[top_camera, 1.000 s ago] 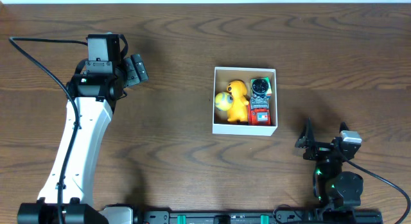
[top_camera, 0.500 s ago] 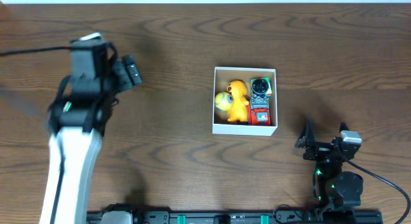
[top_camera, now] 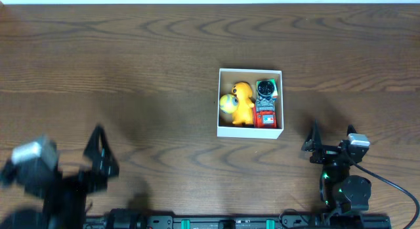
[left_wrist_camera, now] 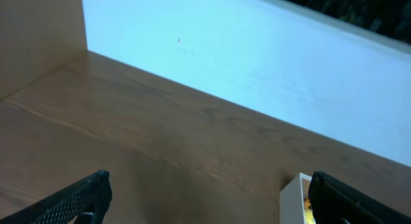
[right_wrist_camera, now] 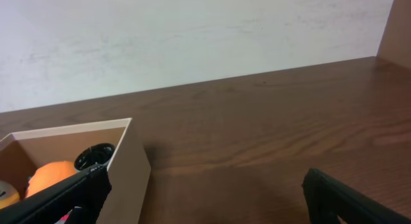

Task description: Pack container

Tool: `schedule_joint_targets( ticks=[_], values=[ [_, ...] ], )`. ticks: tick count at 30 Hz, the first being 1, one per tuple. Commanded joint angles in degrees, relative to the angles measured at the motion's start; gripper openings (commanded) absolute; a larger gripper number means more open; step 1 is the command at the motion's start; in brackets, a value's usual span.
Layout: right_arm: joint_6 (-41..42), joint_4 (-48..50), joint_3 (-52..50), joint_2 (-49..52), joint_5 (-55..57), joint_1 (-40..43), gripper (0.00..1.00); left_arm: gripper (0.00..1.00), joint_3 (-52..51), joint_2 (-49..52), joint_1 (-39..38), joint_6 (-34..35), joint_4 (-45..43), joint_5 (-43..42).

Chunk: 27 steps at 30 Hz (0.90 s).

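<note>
The square, shallow white-walled cardboard container [top_camera: 249, 132] sits flat on the brown wooden desk [top_camera: 131, 58], just ahead and left of the right gripper [right_wrist_camera: 205, 182] and well ahead and right of the left gripper [left_wrist_camera: 209, 189]. Both grippers are spread wide and empty. A yellow duck-like figure [top_camera: 243, 102], a yellow-green ball [top_camera: 227, 103] and a red-and-black toy [top_camera: 266, 111] lie inside. The likeliest mishap is the right gripper sweeping forward low, clipping the thin near wall and shoving or tipping the light box. Its mouth faces straight up and its walls run square to the desk edges. Being square, it has no real long axis.
</note>
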<state>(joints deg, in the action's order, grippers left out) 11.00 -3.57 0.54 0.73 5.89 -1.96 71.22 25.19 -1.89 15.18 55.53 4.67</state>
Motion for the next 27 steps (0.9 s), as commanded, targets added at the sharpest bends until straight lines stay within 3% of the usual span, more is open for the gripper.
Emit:
schedule_joint_targets(
  ticks=[1, 12, 27],
  values=[
    [-0.98, -0.04, -0.24, -0.39, -0.37, -0.31, 0.99, 0.98, -1.53, -6.03, 0.17, -0.09, 2.03, -0.55],
    [-0.98, -0.04, -0.24, -0.39, -0.35, -0.31, 0.99, 0.98, -17.20, -18.23, 0.28, -0.09, 0.52, -0.94],
    [-0.98, -0.04, -0.24, -0.39, -0.37, -0.31, 0.99, 0.98, -50.18, -19.10, 3.76, -0.11, -35.76, -0.96]
  ],
)
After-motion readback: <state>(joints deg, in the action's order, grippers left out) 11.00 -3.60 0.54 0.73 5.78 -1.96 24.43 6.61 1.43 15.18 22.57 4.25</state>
